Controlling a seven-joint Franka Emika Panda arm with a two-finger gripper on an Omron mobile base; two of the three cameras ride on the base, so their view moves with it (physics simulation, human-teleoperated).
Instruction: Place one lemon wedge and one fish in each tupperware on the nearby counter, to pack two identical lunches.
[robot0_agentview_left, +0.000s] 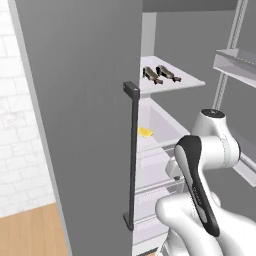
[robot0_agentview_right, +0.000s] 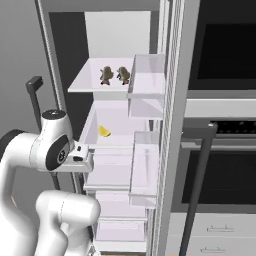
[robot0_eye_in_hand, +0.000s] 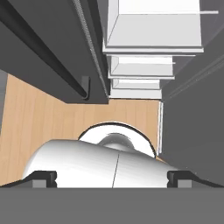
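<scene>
1. The step in hand is judged to be the first fetch from the open refrigerator; nothing is yet held. The gripper (robot0_eye_in_hand: 113, 177) is seen in the hand view with its two dark finger tips spread fully apart and empty, pointing down at the light wooden floor (robot0_eye_in_hand: 39, 118).
2. At the left, the tall grey refrigerator door (robot0_agentview_left: 80, 125) with its dark vertical bar handle (robot0_agentview_left: 133, 155) stands swung open; the hand should be lifted clear of its edge before any reach inward.
3. The two small dark brown fish (robot0_agentview_left: 159, 74) lie side by side on the white upper shelf (robot0_agentview_left: 170, 85); one should be approached from the front and closed on across its narrow body, without nudging its neighbour just beside it.
4. The small yellow lemon wedge (robot0_agentview_left: 145, 132) lies in the pale drawer bin (robot0_agentview_left: 162, 125) below that shelf; it is best entered from above, clear of the bin wall.
5. White drawers are stacked lower down.
6. Clear door bins (robot0_agentview_right: 146, 170) hang on the right-hand refrigerator door.
7. Further right stand black built-in ovens (robot0_agentview_right: 225, 50). The counter and the tupperware cannot be placed from these views.
</scene>
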